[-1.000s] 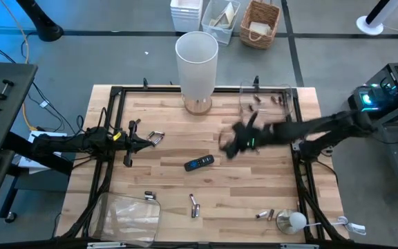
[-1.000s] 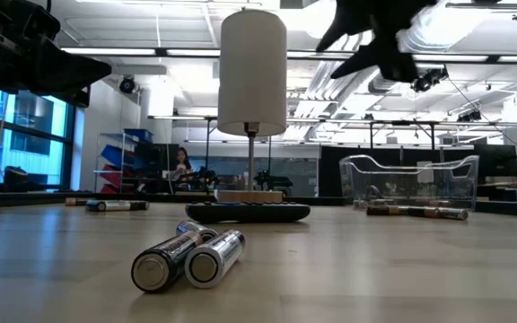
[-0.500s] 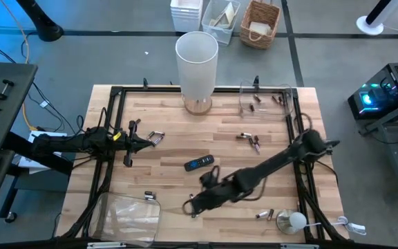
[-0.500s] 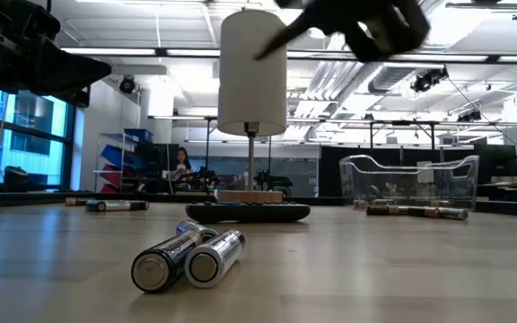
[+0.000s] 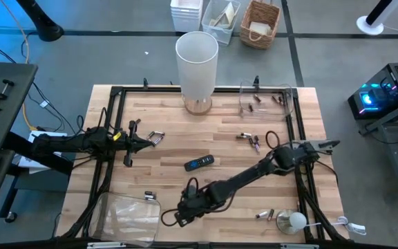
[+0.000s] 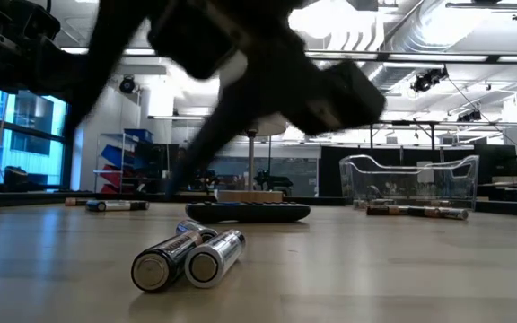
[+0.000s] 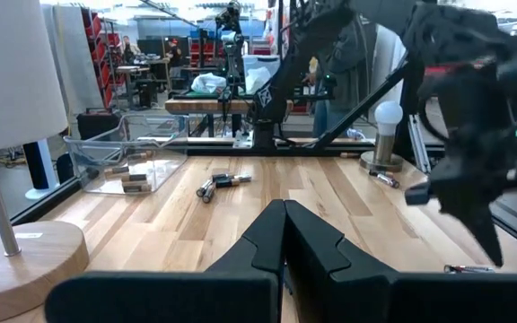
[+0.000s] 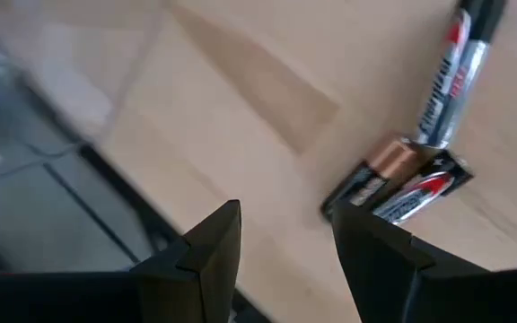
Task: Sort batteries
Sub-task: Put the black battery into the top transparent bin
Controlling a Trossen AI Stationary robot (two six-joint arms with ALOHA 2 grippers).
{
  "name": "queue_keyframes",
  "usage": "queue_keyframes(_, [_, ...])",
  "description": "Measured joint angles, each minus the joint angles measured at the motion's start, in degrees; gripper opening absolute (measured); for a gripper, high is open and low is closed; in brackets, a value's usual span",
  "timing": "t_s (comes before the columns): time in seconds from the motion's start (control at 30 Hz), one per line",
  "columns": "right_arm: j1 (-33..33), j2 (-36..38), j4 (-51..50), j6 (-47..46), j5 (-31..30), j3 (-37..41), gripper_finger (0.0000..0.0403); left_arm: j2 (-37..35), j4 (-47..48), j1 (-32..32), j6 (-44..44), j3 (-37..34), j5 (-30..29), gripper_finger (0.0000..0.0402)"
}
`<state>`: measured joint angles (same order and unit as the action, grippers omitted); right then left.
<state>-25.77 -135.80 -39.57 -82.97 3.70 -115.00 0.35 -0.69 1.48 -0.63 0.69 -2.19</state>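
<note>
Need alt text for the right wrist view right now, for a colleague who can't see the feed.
The right gripper, its two dark fingers apart and empty, hangs over the pale wooden table. Beyond it lie four small cylindrical batteries: a copper-topped dark one beside a silver-and-red one, and two more lying side by side.

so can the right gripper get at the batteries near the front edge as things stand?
Probably yes: the right gripper hangs open just beside the batteries, with only bare wood between them.

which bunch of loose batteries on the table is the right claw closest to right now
The batteries at the table's near edge, middle: the right claw hovers right beside them, open. The other loose batteries lie farther off, nearer the clear bin.
</note>
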Motion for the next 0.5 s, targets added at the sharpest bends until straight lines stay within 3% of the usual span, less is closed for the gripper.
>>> queue_keyframes(0.5, [-0.1,-0.9,-6.0,-3.4,-4.3,-0.1,0.0171,0.0,0.0,0.0,0.0,0.0,0.0,0.0001])
